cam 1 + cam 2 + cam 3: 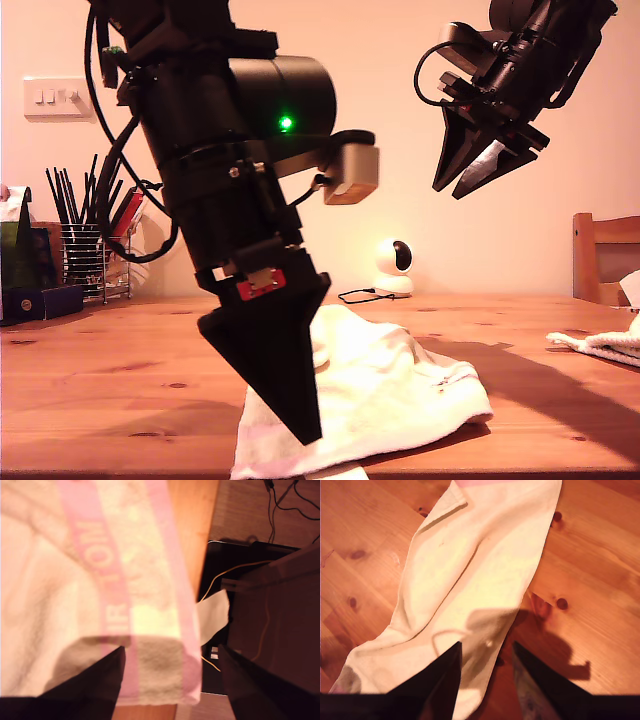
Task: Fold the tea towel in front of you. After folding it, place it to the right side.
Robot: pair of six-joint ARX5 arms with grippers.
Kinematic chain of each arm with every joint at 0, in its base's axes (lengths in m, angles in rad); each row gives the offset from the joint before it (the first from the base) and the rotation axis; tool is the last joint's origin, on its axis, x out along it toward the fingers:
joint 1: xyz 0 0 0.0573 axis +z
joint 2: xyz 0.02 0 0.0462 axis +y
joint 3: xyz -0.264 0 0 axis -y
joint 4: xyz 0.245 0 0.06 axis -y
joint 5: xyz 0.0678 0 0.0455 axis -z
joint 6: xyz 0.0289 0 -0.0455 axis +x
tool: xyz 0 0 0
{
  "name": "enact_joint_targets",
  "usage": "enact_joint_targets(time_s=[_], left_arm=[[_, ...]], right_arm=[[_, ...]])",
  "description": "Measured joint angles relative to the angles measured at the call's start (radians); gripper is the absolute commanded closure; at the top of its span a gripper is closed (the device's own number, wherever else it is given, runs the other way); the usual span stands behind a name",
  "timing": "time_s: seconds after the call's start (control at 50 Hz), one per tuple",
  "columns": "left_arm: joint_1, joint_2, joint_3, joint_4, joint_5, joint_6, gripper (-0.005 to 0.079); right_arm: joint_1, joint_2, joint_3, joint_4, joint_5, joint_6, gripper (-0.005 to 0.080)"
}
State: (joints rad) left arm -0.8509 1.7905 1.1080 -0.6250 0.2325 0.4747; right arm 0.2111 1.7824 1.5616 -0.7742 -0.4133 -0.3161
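A white tea towel (pixel 400 390) with a pink lettered band lies crumpled on the wooden table (pixel 100 380), reaching the table's front edge. My first gripper (pixel 300 425) is low over the towel's near end at the exterior view's left. Its fingers stand apart, open, above the pink-banded edge (pixel 115 580) of the towel (pixel 50 605); I see nothing pinched between them (pixel 172 680). My second gripper (pixel 470 185) hangs high at the exterior view's upper right, open (pixel 487 675), looking down on the towel's long body (pixel 470 570).
Another white cloth (pixel 600 345) lies at the exterior view's right edge, in front of a wooden chair (pixel 600 260). A small white camera (pixel 393 268) with a cable stands at the back. A wire utensil holder (pixel 85 255) and dark boxes are at the back left.
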Motion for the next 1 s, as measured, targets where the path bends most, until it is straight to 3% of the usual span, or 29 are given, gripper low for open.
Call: enact_joint_targets(time_s=[0.52,0.6,0.7,0.76,1.0], left_arm=[[-0.021,0.047,0.008,0.036,-0.085,-0.017,0.0221],[-0.021,0.049,0.008,0.044,-0.101,-0.019,0.0354],[-0.021,0.051,0.008,0.056,-0.132,-0.019,0.0648],[-0.019,0.051,0.008,0.057,-0.136,-0.02,0.0761],[0.006,0.051,0.008,0.071,-0.147,-0.02,0.0762]], right_arm=[[0.0,0.0,0.0,0.004,-0.009,0.0,0.0468],[0.0,0.0,0.0,0.005,-0.018,0.0,0.0468],[0.0,0.0,0.0,0.005,-0.019,0.0,0.0468],[0.0,0.0,0.0,0.005,-0.023,0.0,0.0468],[0.002,0.0,0.0,-0.002,-0.044,-0.007,0.0468]])
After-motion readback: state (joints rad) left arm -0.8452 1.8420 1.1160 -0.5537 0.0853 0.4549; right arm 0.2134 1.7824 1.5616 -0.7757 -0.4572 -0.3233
